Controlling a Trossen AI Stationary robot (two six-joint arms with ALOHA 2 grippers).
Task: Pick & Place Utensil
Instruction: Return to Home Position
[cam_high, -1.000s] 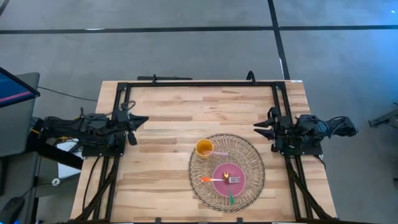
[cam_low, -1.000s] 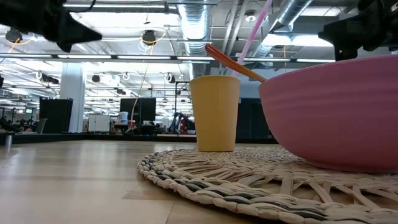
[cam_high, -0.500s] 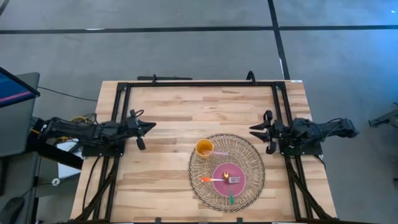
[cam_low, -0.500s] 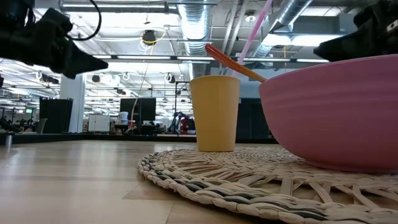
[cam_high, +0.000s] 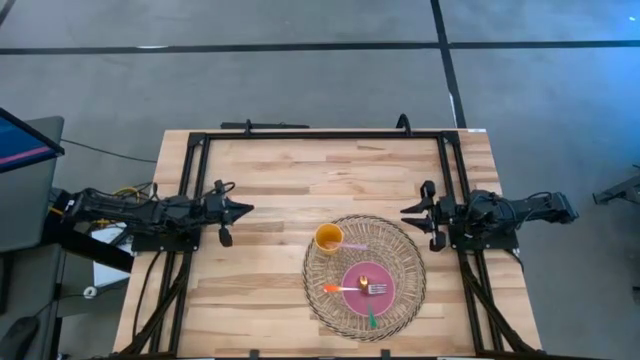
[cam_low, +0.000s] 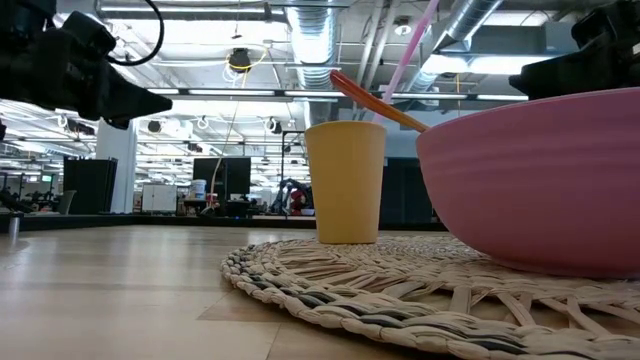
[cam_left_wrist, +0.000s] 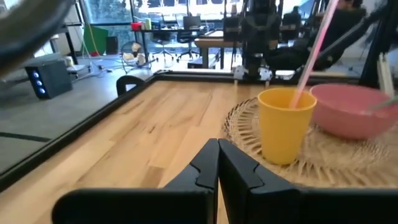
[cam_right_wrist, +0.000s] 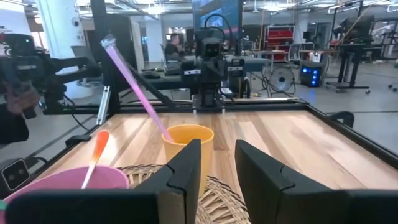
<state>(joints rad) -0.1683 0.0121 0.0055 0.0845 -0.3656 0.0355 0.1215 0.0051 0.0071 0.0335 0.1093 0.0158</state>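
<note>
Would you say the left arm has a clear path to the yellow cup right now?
Probably yes: only bare table lies between the left gripper and the yellow cup, though the gripper is shut.

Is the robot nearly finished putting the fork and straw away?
Nearly, it seems. Done: the fork lies in the pink bowl, and the pink straw stands in the yellow cup beside it on the woven mat. In hand: nothing; the left gripper, fingers shut, and the right gripper, fingers open, hang empty at the table's sides. Left: probably only parking.
</note>
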